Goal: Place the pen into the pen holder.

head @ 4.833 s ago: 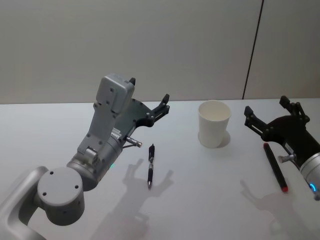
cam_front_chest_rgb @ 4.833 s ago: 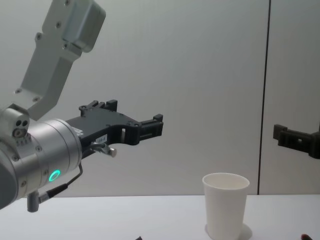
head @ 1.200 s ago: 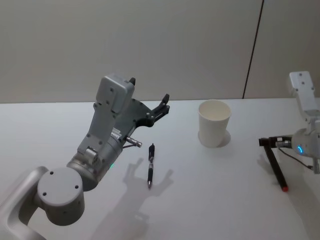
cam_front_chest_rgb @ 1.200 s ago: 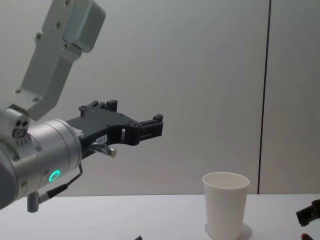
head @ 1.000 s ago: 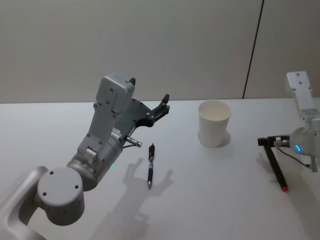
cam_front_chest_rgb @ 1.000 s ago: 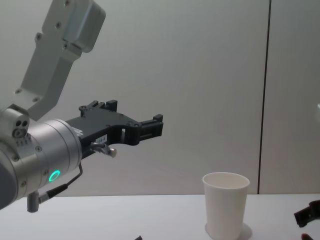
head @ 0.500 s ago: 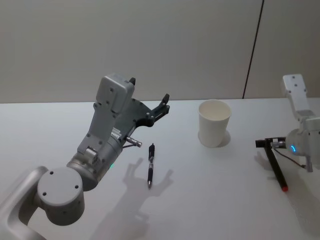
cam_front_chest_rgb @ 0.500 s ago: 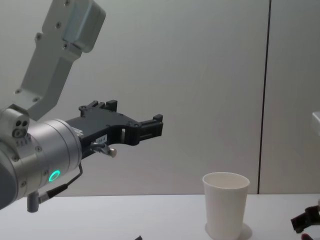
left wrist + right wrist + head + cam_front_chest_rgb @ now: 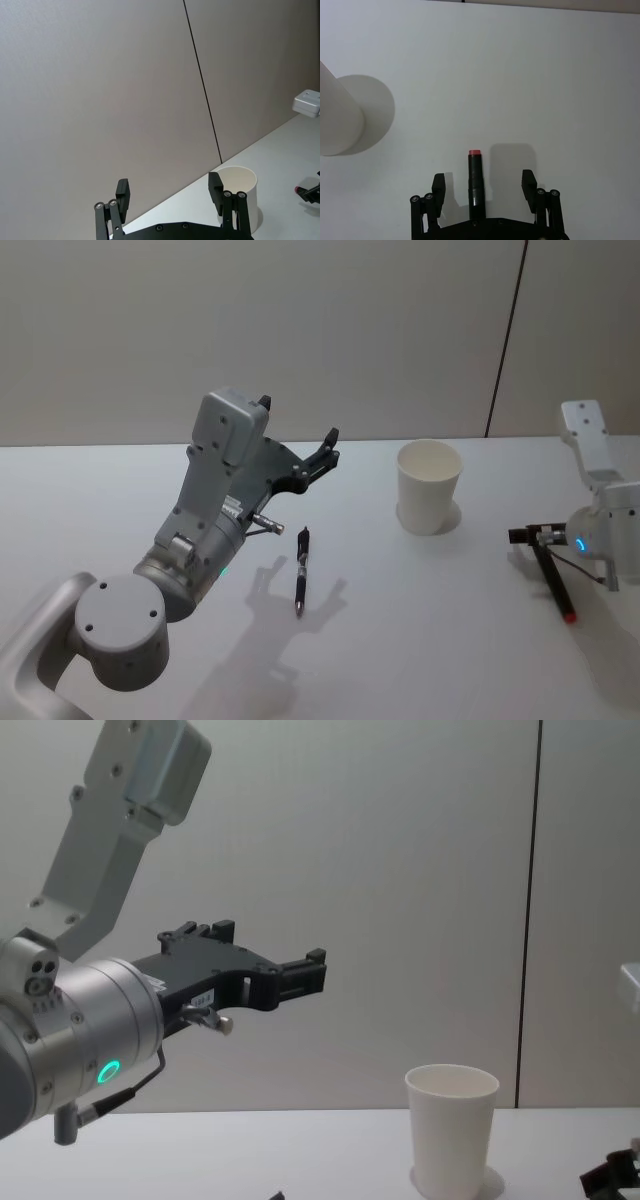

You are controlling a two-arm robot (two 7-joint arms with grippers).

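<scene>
The pen (image 9: 553, 585), a slim black stick with a red near tip, lies on the white table at the right. My right gripper (image 9: 530, 536) is down low at the pen's far end. In the right wrist view the gripper (image 9: 483, 181) is open, and the pen (image 9: 476, 180) lies between its fingers with its red end pointing ahead. Nothing is gripped. The pen holder (image 9: 428, 487), a plain white paper cup, stands upright to the left of that gripper (image 9: 610, 1182). My left gripper (image 9: 298, 422) hangs open and raised, left of the cup.
Another black pen (image 9: 301, 570) lies in the middle of the table, below my left gripper (image 9: 170, 189). A grey wall with a dark vertical seam (image 9: 505, 340) stands behind the table. Bare white tabletop (image 9: 430, 640) lies between the two pens.
My right gripper has swung down from a raised pose to the table and now straddles the pen's far end, edging slightly left. The left arm, cup and both pens have stayed put.
</scene>
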